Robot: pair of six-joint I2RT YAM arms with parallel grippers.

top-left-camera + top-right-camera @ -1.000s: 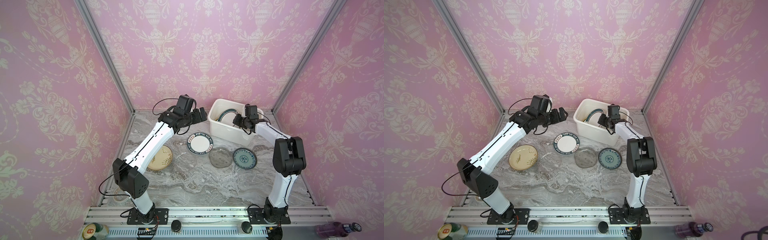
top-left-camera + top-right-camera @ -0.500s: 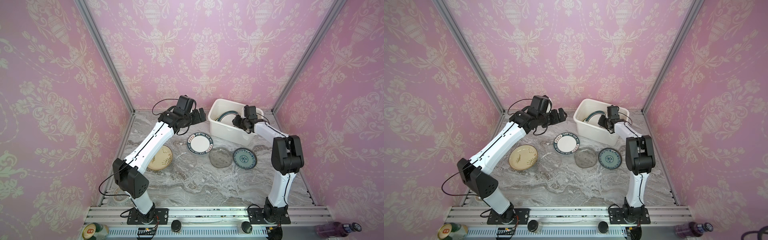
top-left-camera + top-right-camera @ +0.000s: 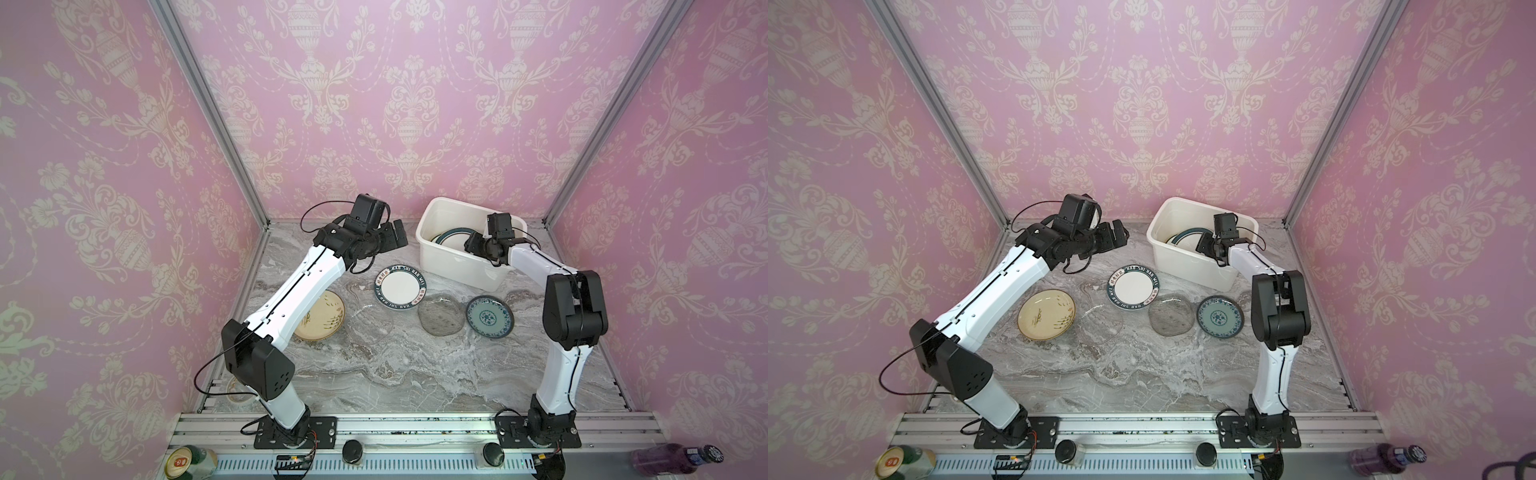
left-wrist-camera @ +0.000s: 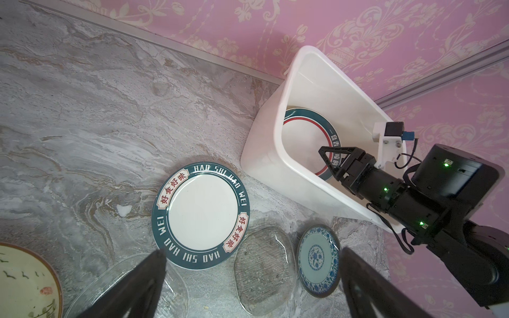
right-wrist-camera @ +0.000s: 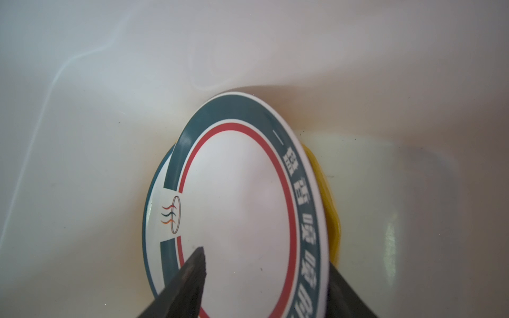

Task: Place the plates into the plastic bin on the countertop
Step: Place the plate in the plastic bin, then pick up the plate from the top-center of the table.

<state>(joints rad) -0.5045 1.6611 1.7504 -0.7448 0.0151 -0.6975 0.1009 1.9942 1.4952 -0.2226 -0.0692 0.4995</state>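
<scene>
The white plastic bin (image 3: 434, 214) (image 3: 1167, 212) stands at the back of the countertop (image 3: 415, 374). In it a white plate with a teal rim and red ring (image 5: 239, 206) (image 4: 303, 137) leans on a yellow plate (image 5: 327, 209). My right gripper (image 5: 265, 257) (image 3: 473, 245) reaches into the bin, open, its jaws on either side of that plate's rim. On the countertop lie a dark-rimmed white plate (image 3: 401, 286) (image 4: 201, 214), a grey glass plate (image 3: 440, 318), a teal patterned plate (image 3: 488, 316), a cream plate (image 3: 322, 316) and a clear glass plate (image 3: 370, 328). My left gripper (image 3: 397, 232) (image 4: 251, 252) hovers left of the bin, open and empty.
A beige tape roll (image 3: 239, 388) lies at the front left, half hidden behind the left arm's base. Metal frame posts and pink walls close in the back and sides. A can (image 3: 187, 463) and a purple bottle (image 3: 673, 457) lie beyond the front rail.
My right gripper's jaws have spread apart inside the bin, letting go of the teal-rimmed plate. The left arm has moved slightly away from the bin.
</scene>
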